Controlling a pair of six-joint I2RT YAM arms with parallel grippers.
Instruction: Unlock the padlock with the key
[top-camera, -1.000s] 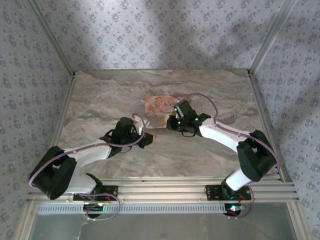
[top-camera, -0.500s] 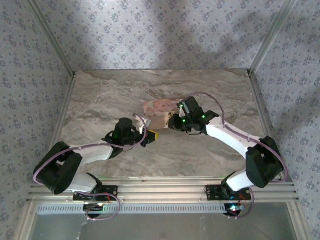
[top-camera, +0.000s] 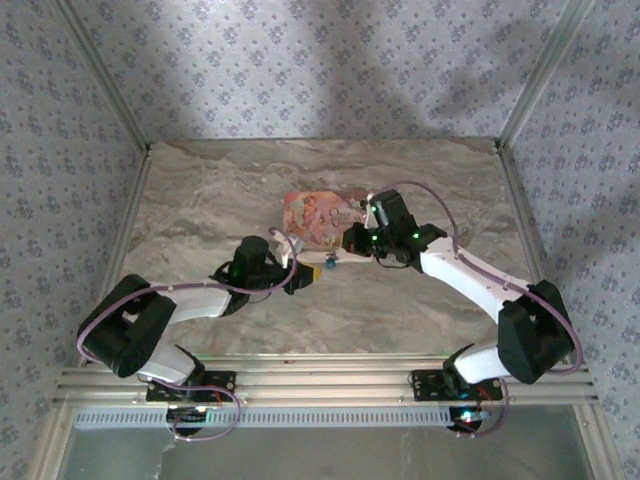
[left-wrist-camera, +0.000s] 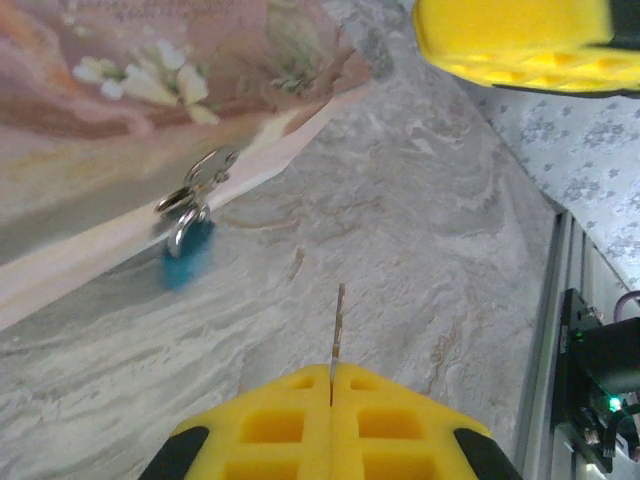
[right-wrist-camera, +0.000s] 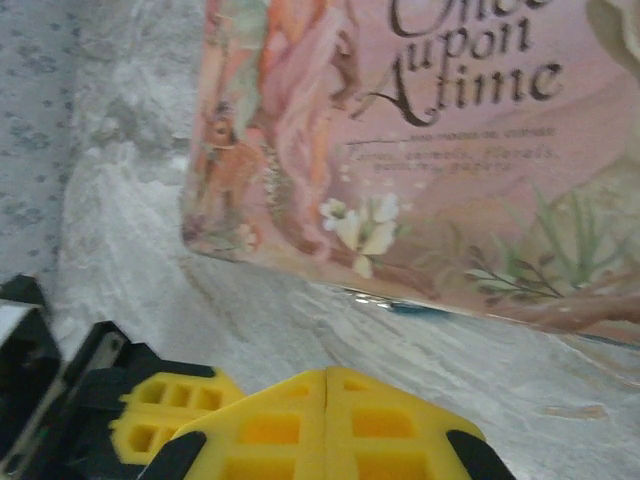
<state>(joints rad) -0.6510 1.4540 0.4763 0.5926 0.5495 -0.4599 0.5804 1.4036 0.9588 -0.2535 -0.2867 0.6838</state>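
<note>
**The key is ready, but it is not in the padlock yet.**

The pink box lies flat on the marble table, with its front edge turned toward the arms. I think that is so the key can reach the lock. The right gripper is near that edge, with its yellow fingers pressed together and nothing between them. Maybe it is there to stop the box from sliding. The left gripper is squeezed tight on the key, and the thin blade sticks out toward the box. The padlock is tiny, blue-green and a bit blurry. It hangs from a shiny little ring on the box's front edge. Bare table lies between it and the key tip, which points off to one side.
</note>
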